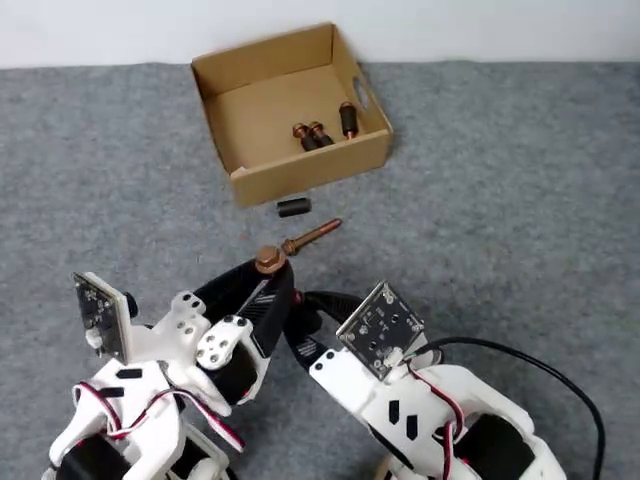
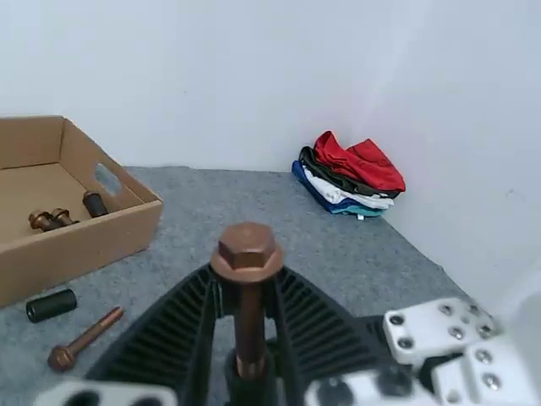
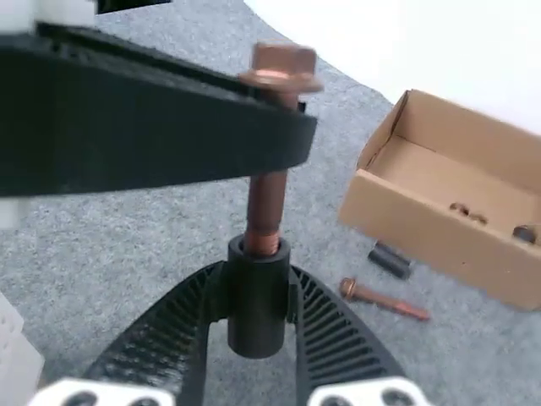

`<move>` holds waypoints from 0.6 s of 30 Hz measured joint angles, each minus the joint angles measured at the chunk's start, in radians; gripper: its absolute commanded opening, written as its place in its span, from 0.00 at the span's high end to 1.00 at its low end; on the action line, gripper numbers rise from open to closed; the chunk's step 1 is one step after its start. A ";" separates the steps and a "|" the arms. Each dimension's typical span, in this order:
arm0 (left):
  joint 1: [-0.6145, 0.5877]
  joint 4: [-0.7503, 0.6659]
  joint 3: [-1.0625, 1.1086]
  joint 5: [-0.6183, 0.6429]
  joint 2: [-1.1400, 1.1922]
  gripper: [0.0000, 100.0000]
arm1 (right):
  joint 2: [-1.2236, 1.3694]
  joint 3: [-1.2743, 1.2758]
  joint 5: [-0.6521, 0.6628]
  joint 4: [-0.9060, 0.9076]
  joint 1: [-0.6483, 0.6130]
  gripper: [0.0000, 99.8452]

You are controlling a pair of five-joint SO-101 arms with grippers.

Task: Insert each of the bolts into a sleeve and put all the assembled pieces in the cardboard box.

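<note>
Your left end effector [image 2: 248, 292] gripped a bolt [image 2: 247, 254], head up | your right end effector [image 3: 256, 296] clamped a sleeve [image 3: 256, 317], bolt tip in its top | spare bolt [image 1: 312, 236] and spare sleeve [image 1: 293, 208] lay on the worktop [image 1: 500, 200] at 12 o'clock | cardboard box [image 1: 250, 185] beyond held three assembled pieces [image 1: 320, 132].

Bolt [image 2: 247, 292]: coppery metal, dull sheen. Sleeve [image 3: 256, 296]: matt black, smooth. Box [image 1: 310, 172]: plain brown cardboard. Worktop [image 1: 500, 200]: grey, rough felt-like cloth.

The left gripper [image 2: 247, 281] clamps a bolt [image 2: 247, 251] upright, directly above the right gripper [image 3: 255, 286], closed on a sleeve [image 3: 255, 317]. Both arms lean together near the surface's front edge.
</note>
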 measured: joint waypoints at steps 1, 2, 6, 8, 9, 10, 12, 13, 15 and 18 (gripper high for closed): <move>0.002 0.005 0.000 0.000 -0.003 1.00 | 0.000 0.000 0.000 0.000 0.000 0.99; 0.002 0.014 0.000 0.005 -0.003 1.00 | 0.000 0.000 0.000 0.000 0.000 0.99; 0.006 0.084 0.000 0.009 -0.003 1.00 | 0.000 0.000 0.000 0.000 0.000 0.99; 0.008 0.130 0.000 0.009 -0.003 0.98 | 0.000 0.000 0.000 0.000 0.000 0.99; 0.008 0.150 0.000 0.009 -0.003 0.96 | 0.000 0.002 0.000 0.000 -0.003 0.99; 0.009 0.169 0.000 0.006 -0.003 0.93 | 0.000 0.002 0.003 0.000 -0.005 0.99; 0.009 0.192 0.000 -0.015 -0.003 0.85 | 0.002 0.002 0.003 0.000 -0.005 0.99; 0.009 0.210 0.000 -0.026 -0.003 0.82 | 0.002 0.002 0.003 0.000 -0.005 0.99; -0.005 0.232 -0.005 -0.048 -0.005 0.79 | 0.002 0.002 0.003 0.002 -0.005 0.99; -0.020 0.261 -0.035 -0.071 -0.005 0.79 | 0.000 0.000 0.003 0.000 -0.002 0.99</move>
